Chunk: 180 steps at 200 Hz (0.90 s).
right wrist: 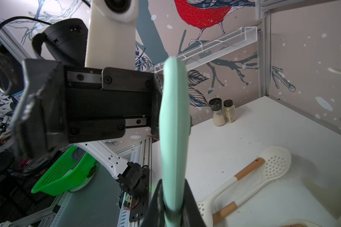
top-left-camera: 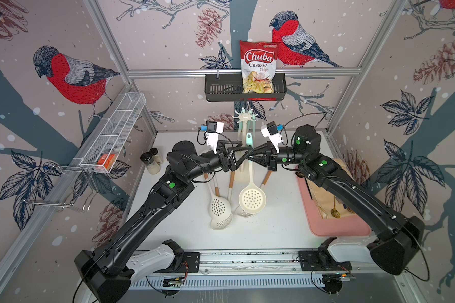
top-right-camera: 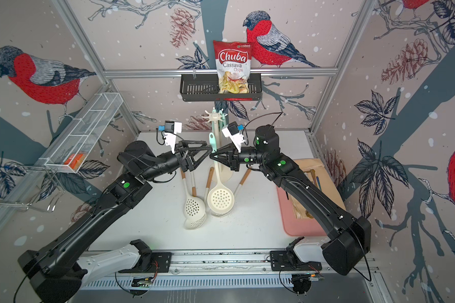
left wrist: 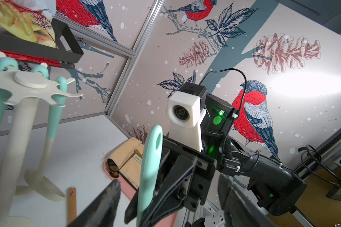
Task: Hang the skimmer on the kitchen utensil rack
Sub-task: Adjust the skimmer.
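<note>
The skimmer [top-left-camera: 252, 200] has a round cream perforated head and a mint handle [right wrist: 173, 127]. It hangs upright above the table in front of the kitchen utensil rack [top-left-camera: 244, 117], a cream stand with a star top [left wrist: 34, 84]. My right gripper [top-left-camera: 250, 155] is shut on the mint handle, with its fingers [right wrist: 191, 202] pressed on both sides. My left gripper [top-left-camera: 246, 146] faces it from the other side. It is open, and its fingers [left wrist: 106, 202] stand apart around the handle and the right gripper's tips. Three mint-handled utensils [left wrist: 55, 110] hang on the rack.
Several cream slotted spoons with wooden handles [top-left-camera: 218, 207] lie on the table below the skimmer. A pink mat [top-left-camera: 336, 225] with a beige roll lies right, two shakers [top-left-camera: 151, 160] left. A black basket [top-left-camera: 216, 90] with a chips bag and a white mesh shelf [top-left-camera: 116, 133] hang on the walls.
</note>
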Each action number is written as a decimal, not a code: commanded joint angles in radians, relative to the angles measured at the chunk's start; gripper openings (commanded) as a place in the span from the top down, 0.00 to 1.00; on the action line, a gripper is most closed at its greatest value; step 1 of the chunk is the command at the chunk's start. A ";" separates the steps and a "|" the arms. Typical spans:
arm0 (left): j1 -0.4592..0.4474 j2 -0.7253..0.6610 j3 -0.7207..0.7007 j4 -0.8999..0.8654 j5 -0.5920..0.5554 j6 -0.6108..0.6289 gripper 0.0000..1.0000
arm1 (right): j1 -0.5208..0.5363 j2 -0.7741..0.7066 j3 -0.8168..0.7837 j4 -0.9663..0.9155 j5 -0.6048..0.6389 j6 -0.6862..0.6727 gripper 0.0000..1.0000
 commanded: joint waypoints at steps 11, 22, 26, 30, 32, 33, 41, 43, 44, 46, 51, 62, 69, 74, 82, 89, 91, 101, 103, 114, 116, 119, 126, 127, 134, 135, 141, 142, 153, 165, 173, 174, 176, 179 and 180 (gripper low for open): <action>0.000 -0.001 -0.005 0.075 0.060 -0.019 0.39 | 0.032 0.023 0.049 -0.046 -0.068 -0.064 1.00; -0.001 0.000 -0.007 0.074 0.066 -0.023 0.43 | 0.042 0.031 0.059 -0.053 -0.073 -0.068 1.00; -0.002 0.001 -0.006 0.075 0.066 -0.023 0.48 | 0.046 0.032 0.061 -0.055 -0.073 -0.069 1.00; -0.002 0.000 -0.007 0.074 0.066 -0.023 0.55 | 0.048 0.033 0.061 -0.055 -0.072 -0.070 1.00; -0.002 -0.001 -0.006 0.074 0.066 -0.023 0.59 | 0.048 0.033 0.061 -0.055 -0.071 -0.069 1.00; -0.002 -0.001 -0.006 0.073 0.064 -0.023 0.61 | 0.049 0.033 0.061 -0.054 -0.069 -0.069 1.00; -0.002 -0.005 -0.007 0.067 0.055 -0.020 0.79 | 0.050 0.030 0.059 -0.053 -0.060 -0.071 1.00; -0.002 -0.007 -0.007 0.066 0.053 -0.019 0.84 | 0.050 0.029 0.057 -0.053 -0.059 -0.072 1.00; -0.002 -0.008 -0.007 0.066 0.052 -0.018 0.86 | 0.050 0.029 0.057 -0.053 -0.057 -0.072 1.00; -0.002 -0.008 -0.007 0.065 0.050 -0.017 0.89 | 0.050 0.027 0.055 -0.054 -0.054 -0.074 1.00; -0.001 -0.012 -0.005 0.059 0.042 -0.013 0.98 | 0.050 0.024 0.053 -0.057 -0.046 -0.078 1.00; -0.001 -0.021 -0.002 0.047 0.023 -0.006 1.00 | 0.050 0.014 0.044 -0.062 -0.021 -0.088 1.00; -0.002 -0.025 -0.001 0.041 0.010 -0.001 1.00 | 0.050 0.005 0.035 -0.062 0.011 -0.094 1.00; -0.002 -0.028 0.003 0.032 -0.005 0.003 1.00 | 0.050 -0.003 0.028 -0.059 0.044 -0.097 0.97; -0.001 -0.034 0.007 0.013 -0.037 0.006 1.00 | 0.057 -0.022 0.009 -0.044 0.128 -0.099 0.76; -0.003 -0.038 0.008 -0.003 -0.076 0.003 1.00 | 0.072 -0.047 -0.014 -0.019 0.237 -0.103 0.54; -0.003 -0.040 0.008 -0.007 -0.090 0.003 1.00 | 0.079 -0.055 -0.022 -0.010 0.269 -0.105 0.50; -0.012 -0.048 0.003 -0.020 -0.150 -0.004 1.00 | 0.132 -0.106 -0.075 0.057 0.476 -0.117 0.41; -0.014 -0.049 0.001 -0.023 -0.162 -0.004 1.00 | 0.143 -0.116 -0.086 0.072 0.512 -0.120 0.40; -0.029 -0.056 -0.005 -0.030 -0.217 -0.005 1.00 | 0.213 -0.152 -0.137 0.157 0.718 -0.138 0.40; -0.032 -0.056 -0.007 -0.032 -0.226 -0.005 1.00 | 0.226 -0.157 -0.144 0.171 0.754 -0.143 0.40; -0.035 -0.057 -0.008 -0.034 -0.238 -0.004 1.00 | 0.243 -0.163 -0.154 0.189 0.801 -0.152 0.40; -0.043 -0.058 -0.009 -0.034 -0.259 -0.005 1.00 | 0.285 -0.169 -0.173 0.229 0.913 -0.179 0.41; -0.044 -0.058 -0.009 -0.035 -0.261 -0.005 1.00 | 0.290 -0.170 -0.175 0.233 0.925 -0.184 0.41; -0.050 -0.057 -0.009 -0.036 -0.275 -0.005 1.00 | 0.329 -0.167 -0.180 0.255 1.006 -0.223 0.42; -0.050 -0.056 -0.010 -0.036 -0.276 -0.006 1.00 | 0.333 -0.166 -0.180 0.257 1.016 -0.228 0.42; -0.056 -0.054 -0.009 -0.038 -0.287 -0.008 1.00 | 0.362 -0.158 -0.173 0.266 1.083 -0.262 0.42; -0.057 -0.054 -0.009 -0.039 -0.288 -0.009 1.00 | 0.367 -0.158 -0.172 0.267 1.093 -0.267 0.42; -0.065 -0.049 -0.008 -0.041 -0.300 -0.009 1.00 | 0.407 -0.134 -0.153 0.273 1.191 -0.315 0.43; -0.072 -0.045 -0.007 -0.045 -0.311 -0.005 1.00 | 0.430 -0.112 -0.134 0.279 1.260 -0.345 0.44; -0.075 -0.042 -0.005 -0.045 -0.313 -0.005 1.00 | 0.438 -0.098 -0.123 0.281 1.278 -0.357 0.47; -0.075 -0.042 -0.006 -0.045 -0.314 -0.006 1.00 | 0.438 -0.097 -0.122 0.281 1.280 -0.358 0.48; -0.076 -0.042 -0.006 -0.044 -0.313 -0.005 1.00 | 0.439 -0.092 -0.118 0.280 1.281 -0.360 0.48; -0.077 -0.041 -0.007 -0.044 -0.313 -0.006 1.00 | 0.440 -0.089 -0.112 0.277 1.284 -0.362 0.49; -0.076 -0.041 -0.007 -0.044 -0.313 -0.006 1.00 | 0.441 -0.087 -0.111 0.276 1.286 -0.363 0.50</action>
